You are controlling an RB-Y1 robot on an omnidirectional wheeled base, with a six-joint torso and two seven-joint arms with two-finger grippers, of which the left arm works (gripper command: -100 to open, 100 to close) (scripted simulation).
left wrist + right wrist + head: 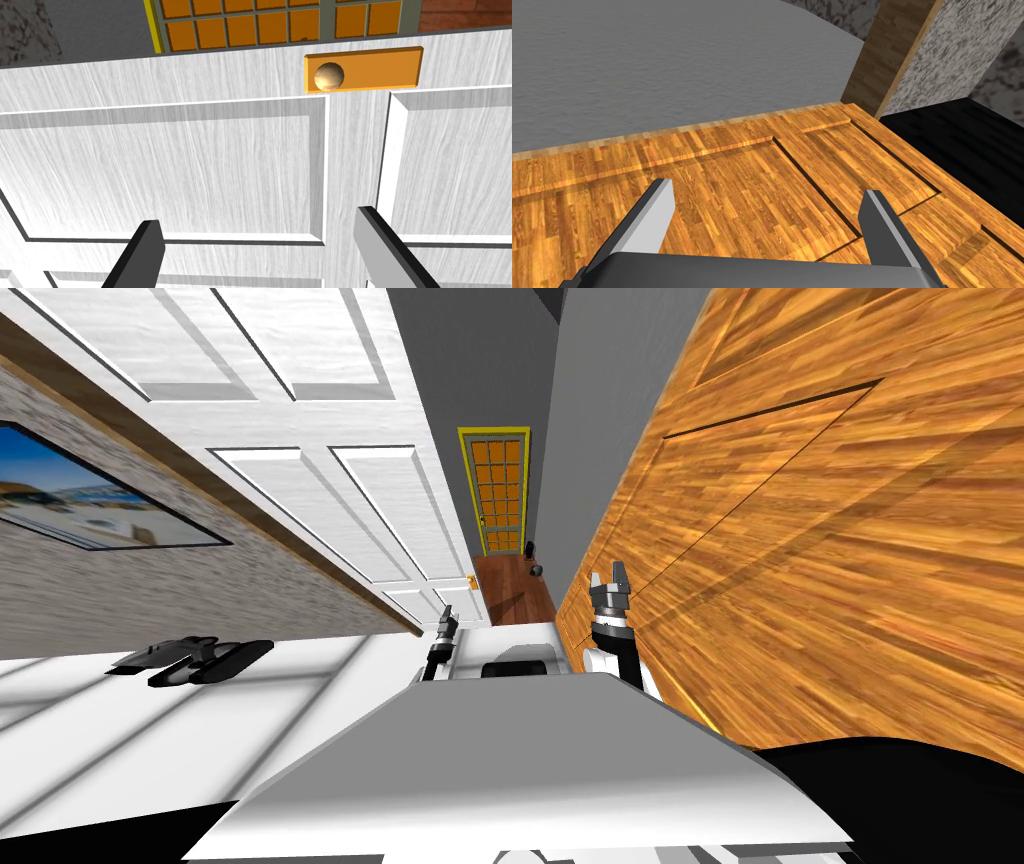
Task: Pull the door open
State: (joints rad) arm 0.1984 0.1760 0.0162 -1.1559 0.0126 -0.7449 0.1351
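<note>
**Desk:** Which door, and where's the handle?

**Operator:** It's the white panelled door (200,165). Its round knob (329,76) sits on an orange plate (380,67) close to the door's free edge. Far beyond the knob I can see a yellow-framed glazed door (497,493).

**Desk:** Have you got hold of it?

**Operator:** No. My left gripper (257,217) faces the panel short of the knob, spread wide with nothing in it. The knob lies ahead, nearer one finger's side and well apart from both. I'd call this the reach, with the grasp not yet begun.

**Desk:** And the other arm?

**Operator:** My right gripper (767,187) is wide and empty too. It's pointed at a wooden panelled surface (737,170) across from the knob.

**Desk:** What's next?

**Operator:** I judge the left hand must travel to the knob, straddle it and close. Then it should draw back along the door's swing.
</note>
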